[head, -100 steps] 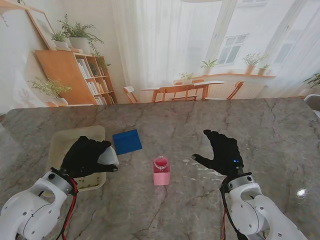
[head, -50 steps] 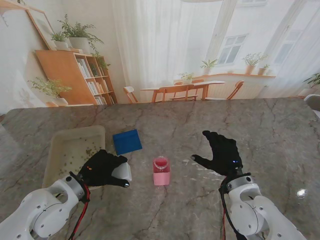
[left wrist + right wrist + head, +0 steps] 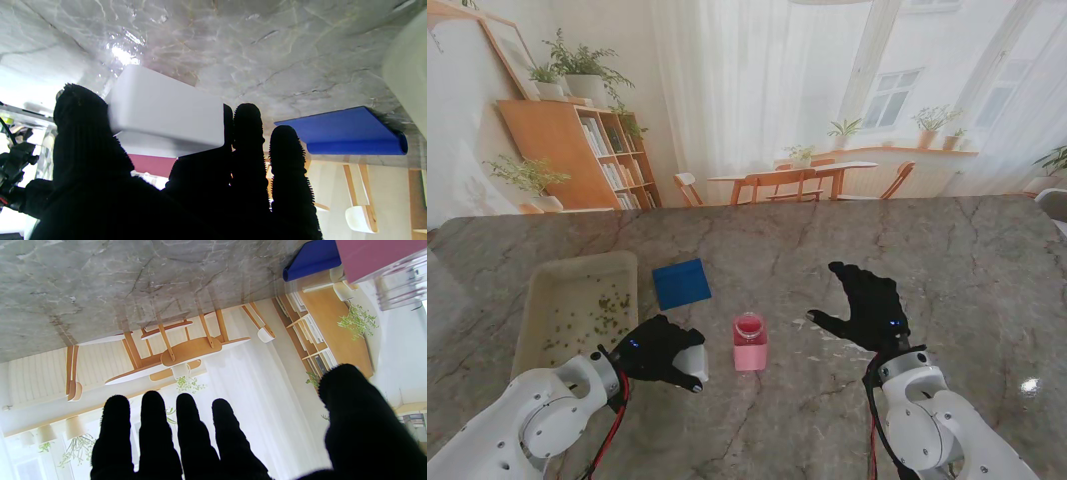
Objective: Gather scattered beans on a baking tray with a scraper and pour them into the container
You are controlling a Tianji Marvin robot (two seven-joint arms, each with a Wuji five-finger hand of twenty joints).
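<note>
Beans (image 3: 599, 312) lie scattered across the floor of the baking tray (image 3: 537, 312), which sits on the desk (image 3: 827, 240) at the far left. The left hand (image 3: 659, 350) is closed around a white scraper (image 3: 689, 363), thumb on one side and fingers on the other, and hangs over bare desk just right of the tray's near right corner, close to the pink container (image 3: 749, 343). A blue mat (image 3: 681, 283) lies flat beyond it. The right hand (image 3: 867, 305) hovers to the right of the container with fingers spread, holding nothing.

The scraper is gripped but outside the tray, so gathering looks not yet finished. To do it well, the left hand should carry the scraper over the tray's right wall, set its long edge flat on the tray floor behind the widest spread of beans, and draw them in slow, overlapping strokes toward one corner. Light downward pressure keeps beans from slipping under the edge; too steep a tilt would flick them over the low rim. The free right hand could steady the tray, since it will probably slide on the polished stone.
</note>
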